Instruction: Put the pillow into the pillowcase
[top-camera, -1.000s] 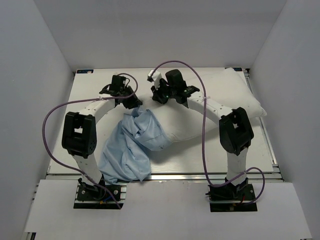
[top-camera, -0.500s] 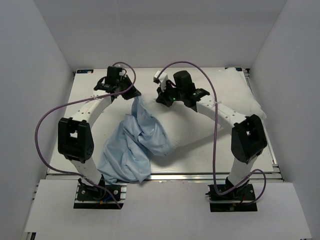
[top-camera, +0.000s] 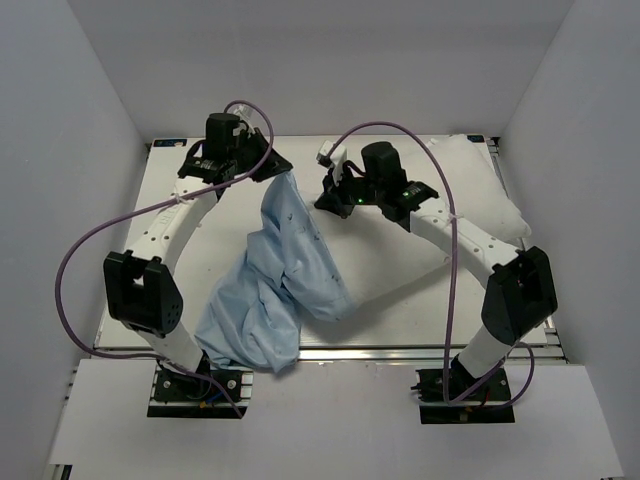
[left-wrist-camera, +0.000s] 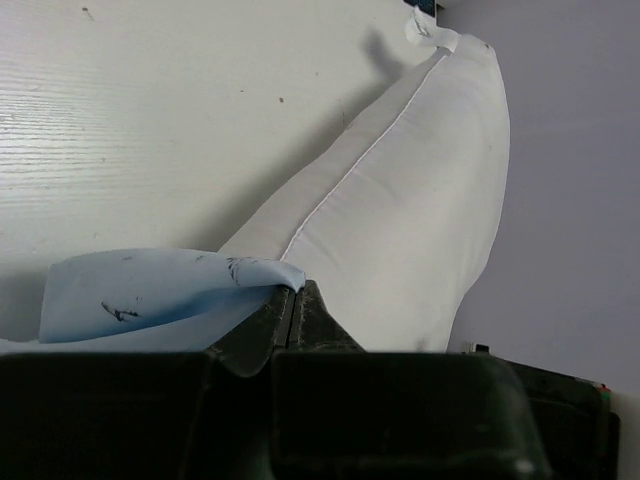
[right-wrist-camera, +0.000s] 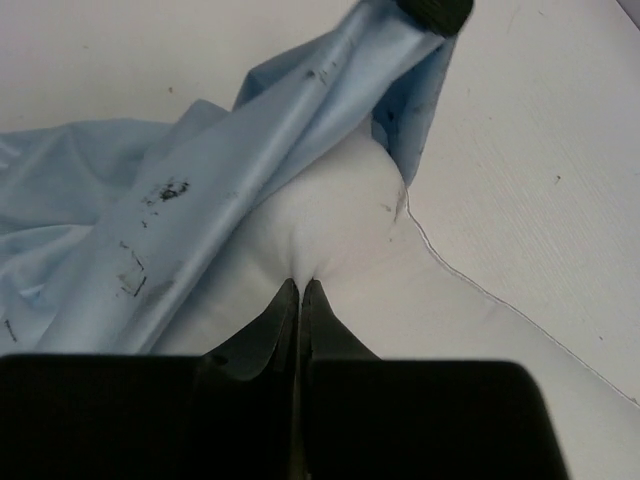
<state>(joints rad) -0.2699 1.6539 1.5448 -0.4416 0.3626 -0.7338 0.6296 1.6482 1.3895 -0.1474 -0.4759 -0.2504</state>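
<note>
The white pillow (top-camera: 482, 188) lies slanted across the table's right half, its left end under the light-blue pillowcase (top-camera: 283, 283). My left gripper (top-camera: 268, 168) is shut on the pillowcase's upper edge and holds it raised and stretched. In the left wrist view the jaws (left-wrist-camera: 290, 292) pinch a fold of pillowcase (left-wrist-camera: 150, 295) with the pillow (left-wrist-camera: 400, 220) beyond. My right gripper (top-camera: 326, 196) is shut on a pinch of pillow cloth; its wrist view shows the jaws (right-wrist-camera: 300, 284) biting the pillow (right-wrist-camera: 340, 230) beside the taut pillowcase (right-wrist-camera: 200, 200).
White walls enclose the table (top-camera: 180, 235) on three sides. Purple cables (top-camera: 90, 240) loop out from both arms. The pillowcase's loose lower end hangs at the table's front edge (top-camera: 400, 350), near the left arm's base.
Both grippers closed, the left on the pillowcase edge, the right on the pillow. Both arms moved up, the left also toward the back, and the pillowcase is now drawn taut and longer.
</note>
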